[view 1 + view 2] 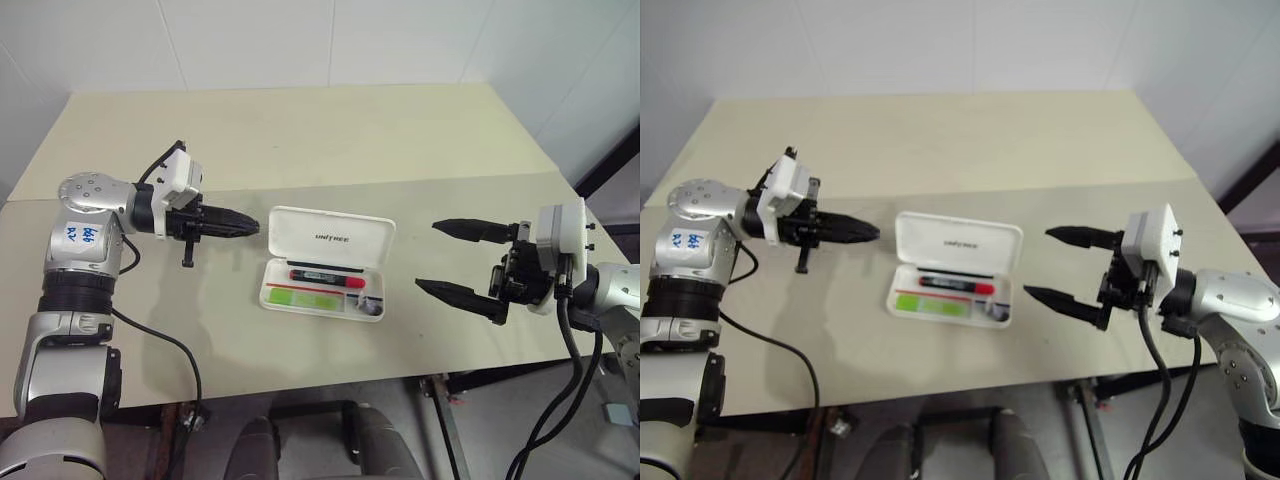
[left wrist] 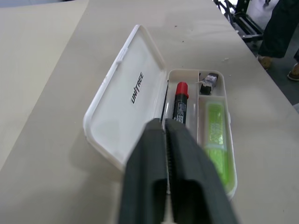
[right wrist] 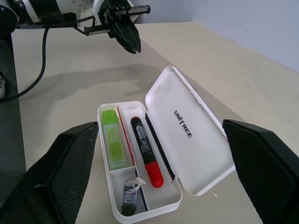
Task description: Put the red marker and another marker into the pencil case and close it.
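The white pencil case (image 1: pixel 330 237) lies open in the middle of the table, its lid tipped back. Inside its tray rest the red marker (image 1: pixel 327 277) and, in front of it, the light green marker (image 1: pixel 302 298). My left gripper (image 1: pixel 250 226) is shut and empty, held level just left of the lid and pointing at it. In the left wrist view its shut tips (image 2: pixel 161 125) hover over the lid's edge (image 2: pixel 131 93). My right gripper (image 1: pixel 427 255) hangs open and empty to the right of the case; its wide-set fingers (image 3: pixel 70 163) frame the case.
A small dark object (image 3: pixel 131 193) lies in the tray's end compartment. A seam (image 1: pixel 480 180) runs across the table behind the case. A black cable (image 1: pixel 170 350) hangs from my left arm over the table's front edge. A person's legs (image 2: pixel 280 28) stand beyond the table's front edge, toward the right.
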You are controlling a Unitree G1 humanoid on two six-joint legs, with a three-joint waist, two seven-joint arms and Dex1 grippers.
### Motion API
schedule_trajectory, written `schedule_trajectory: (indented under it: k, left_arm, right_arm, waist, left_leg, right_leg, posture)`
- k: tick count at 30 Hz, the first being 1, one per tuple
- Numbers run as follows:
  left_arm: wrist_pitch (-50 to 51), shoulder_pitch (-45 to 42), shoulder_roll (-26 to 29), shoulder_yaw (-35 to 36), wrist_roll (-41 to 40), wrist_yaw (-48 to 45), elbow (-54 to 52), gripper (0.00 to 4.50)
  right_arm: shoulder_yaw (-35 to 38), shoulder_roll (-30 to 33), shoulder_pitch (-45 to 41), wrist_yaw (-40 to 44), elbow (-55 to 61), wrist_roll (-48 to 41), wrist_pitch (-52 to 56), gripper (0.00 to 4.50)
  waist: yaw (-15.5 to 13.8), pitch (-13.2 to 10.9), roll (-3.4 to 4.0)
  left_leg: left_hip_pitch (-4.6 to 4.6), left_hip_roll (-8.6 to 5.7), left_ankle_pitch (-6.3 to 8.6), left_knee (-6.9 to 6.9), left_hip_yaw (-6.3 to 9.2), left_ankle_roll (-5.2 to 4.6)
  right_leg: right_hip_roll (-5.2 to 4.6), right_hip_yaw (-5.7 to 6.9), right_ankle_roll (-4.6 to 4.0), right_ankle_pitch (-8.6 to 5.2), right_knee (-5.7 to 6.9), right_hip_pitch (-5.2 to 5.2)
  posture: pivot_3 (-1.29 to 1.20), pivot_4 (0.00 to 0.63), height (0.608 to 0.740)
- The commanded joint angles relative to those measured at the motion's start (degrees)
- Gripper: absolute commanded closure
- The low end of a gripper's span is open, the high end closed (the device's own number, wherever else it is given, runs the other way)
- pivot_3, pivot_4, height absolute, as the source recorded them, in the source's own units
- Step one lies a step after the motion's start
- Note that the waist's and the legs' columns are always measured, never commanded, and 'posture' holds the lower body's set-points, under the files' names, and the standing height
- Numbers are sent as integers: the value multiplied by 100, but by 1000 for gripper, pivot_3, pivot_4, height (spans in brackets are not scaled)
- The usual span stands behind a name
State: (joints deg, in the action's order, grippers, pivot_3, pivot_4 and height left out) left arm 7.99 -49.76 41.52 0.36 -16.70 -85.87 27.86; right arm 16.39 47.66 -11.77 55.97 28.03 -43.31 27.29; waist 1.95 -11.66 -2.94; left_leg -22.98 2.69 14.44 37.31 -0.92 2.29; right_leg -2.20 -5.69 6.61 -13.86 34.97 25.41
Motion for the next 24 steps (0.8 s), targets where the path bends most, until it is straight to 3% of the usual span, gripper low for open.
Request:
schedule_trajectory:
  k: [1,7,13,18,24]
  left_arm:
    - [-2,-269,-64,164,-83,221,194,4479]
    - [-239,-925,-597,262,143,1267,1244,4479]
    - [-1044,-1339,-1241,-229,1094,2545,2621,4479]
    - [-1355,-1361,-1560,-469,1351,2215,3030,4479]
    - [-1652,-1335,-1509,-321,1173,1572,3030,4479]
  right_arm:
    - [67,-81,-163,-88,200,-104,-125,0]
    - [-191,-236,-205,-128,144,94,-208,0]
    - [-288,-298,-250,-214,105,141,-178,0]
    - [-264,-275,-198,-294,184,120,-138,0]
    - [-200,-275,-27,-390,286,97,-135,0]
  waist:
    - [-6,0,0]
    - [-39,0,0]
    - [-40,0,0]
    - [-14,0,-1]
    - [-32,0,-1]
  left_leg:
    - [0,0,0,0,0,0]
    - [-2,0,-1,7,1,-1]
    - [-8,-1,0,6,1,-1]
    - [-8,-1,0,-7,0,-1]
    - [-6,-1,0,-12,0,0]
  right_leg:
    - [0,0,1,0,1,0]
    - [0,1,12,6,2,0]
    - [-1,1,46,25,-5,0]
    - [2,1,46,26,-8,5]
    - [1,1,44,25,-9,5]
  posture:
    - [0,150,740]
    - [0,150,740]
    - [0,150,740]
    - [0,150,740]
    - [0,150,740]
